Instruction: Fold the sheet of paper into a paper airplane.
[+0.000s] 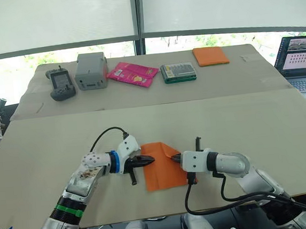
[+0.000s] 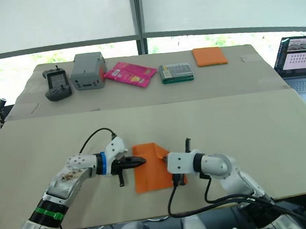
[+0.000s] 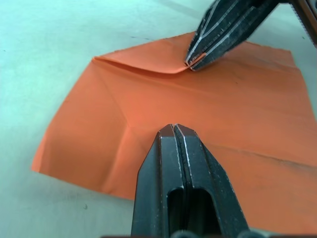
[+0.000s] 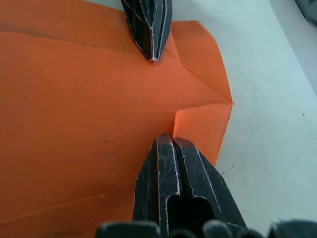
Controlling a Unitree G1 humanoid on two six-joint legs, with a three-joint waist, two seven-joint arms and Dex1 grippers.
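The sheet of paper (image 1: 161, 173), bright orange and squarish, lies flat near the table's front edge with its far right corner folded over into a flap (image 4: 200, 124). No paper airplane is in view. My left gripper (image 1: 150, 159) is shut, and its tip rests on the sheet's left part (image 3: 174, 128). From the right, my right gripper (image 1: 174, 157) is shut with the edge of the folded flap pinched between its fingertips (image 4: 172, 138). The two tips face each other, a short gap apart.
Along the far table stand a remote controller (image 1: 61, 83), a grey box (image 1: 90, 70), a pink packet (image 1: 132, 74), a green-rimmed case (image 1: 178, 72) and an orange pad (image 1: 210, 56). A laptop (image 1: 300, 64) sits at the right edge.
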